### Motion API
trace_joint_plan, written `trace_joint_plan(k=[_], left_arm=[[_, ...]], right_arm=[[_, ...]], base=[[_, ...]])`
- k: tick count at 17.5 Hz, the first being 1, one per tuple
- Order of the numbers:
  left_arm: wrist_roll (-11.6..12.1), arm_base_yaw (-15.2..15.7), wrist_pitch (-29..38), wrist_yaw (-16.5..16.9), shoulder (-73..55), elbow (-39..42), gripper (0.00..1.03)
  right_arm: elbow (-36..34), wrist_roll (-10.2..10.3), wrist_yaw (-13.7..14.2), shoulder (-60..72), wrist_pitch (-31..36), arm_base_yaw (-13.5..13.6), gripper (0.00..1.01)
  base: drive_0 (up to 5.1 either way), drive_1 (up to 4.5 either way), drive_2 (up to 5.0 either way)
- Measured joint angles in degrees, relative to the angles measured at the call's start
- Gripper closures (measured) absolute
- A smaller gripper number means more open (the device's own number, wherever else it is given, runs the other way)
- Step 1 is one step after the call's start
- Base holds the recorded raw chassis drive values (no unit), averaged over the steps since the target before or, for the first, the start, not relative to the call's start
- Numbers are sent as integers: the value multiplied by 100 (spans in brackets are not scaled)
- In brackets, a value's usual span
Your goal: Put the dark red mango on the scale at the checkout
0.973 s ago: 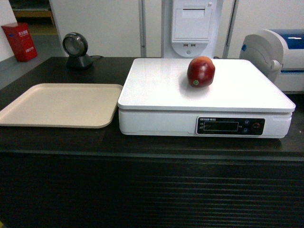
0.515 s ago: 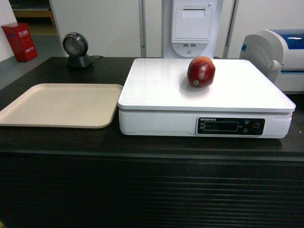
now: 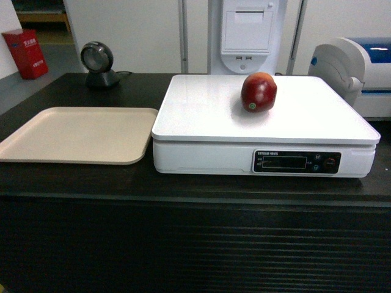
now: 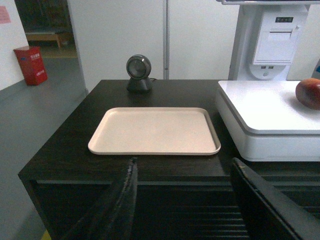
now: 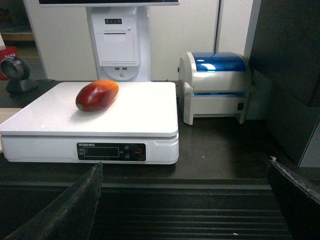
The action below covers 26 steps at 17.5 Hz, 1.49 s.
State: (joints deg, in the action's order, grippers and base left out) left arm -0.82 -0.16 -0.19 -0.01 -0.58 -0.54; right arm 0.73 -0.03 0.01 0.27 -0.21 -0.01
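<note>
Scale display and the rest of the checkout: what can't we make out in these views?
- White box-shaped scale, black display panel: readout and brand text too small in head and right wrist views.
- Glossy dark red mango: cut off by the right edge in left wrist view.
- Left gripper and right gripper: only blurred finger edges at the bottom of each wrist view; neither appears in head view.
- Blue-lidded white machine: cut off by the right edge in head view.

Black checkout [image 3: 183, 189] carries the white scale [image 3: 201, 110], with a beige tray [image 3: 73, 134] just left of it and a scanner [image 3: 98, 64] behind the tray.
</note>
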Motion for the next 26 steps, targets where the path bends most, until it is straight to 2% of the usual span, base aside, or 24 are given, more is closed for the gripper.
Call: trace_joint_plan(k=[4, 26], left_arm=[[4, 0, 0, 0, 0, 0, 4], [9, 0, 15, 0, 0, 0, 5]], right_arm=[[0, 0, 0, 0, 0, 0, 3], [0, 0, 0, 0, 13, 0, 3]], base=[[0, 0, 0], [0, 0, 0]])
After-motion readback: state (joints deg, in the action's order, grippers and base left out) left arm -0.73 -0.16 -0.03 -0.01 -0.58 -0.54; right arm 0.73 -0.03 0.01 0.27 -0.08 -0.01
